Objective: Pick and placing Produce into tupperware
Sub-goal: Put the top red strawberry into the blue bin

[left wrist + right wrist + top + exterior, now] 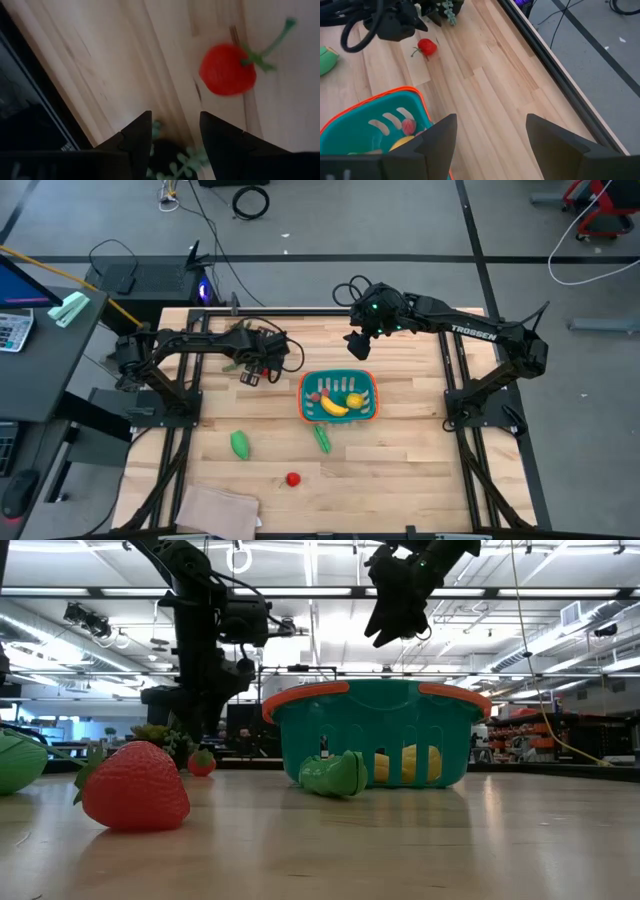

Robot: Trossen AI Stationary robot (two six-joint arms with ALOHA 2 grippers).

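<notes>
One basket (372, 386), two strawberries (293, 479)

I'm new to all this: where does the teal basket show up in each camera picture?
High view: the teal basket sits mid-table, between the two arms.
Low view: centre, behind a green pod.
Left wrist view: not in it.
Right wrist view: lower left corner.
Landmark: the stemmed red fruit shows in both wrist views.
</notes>
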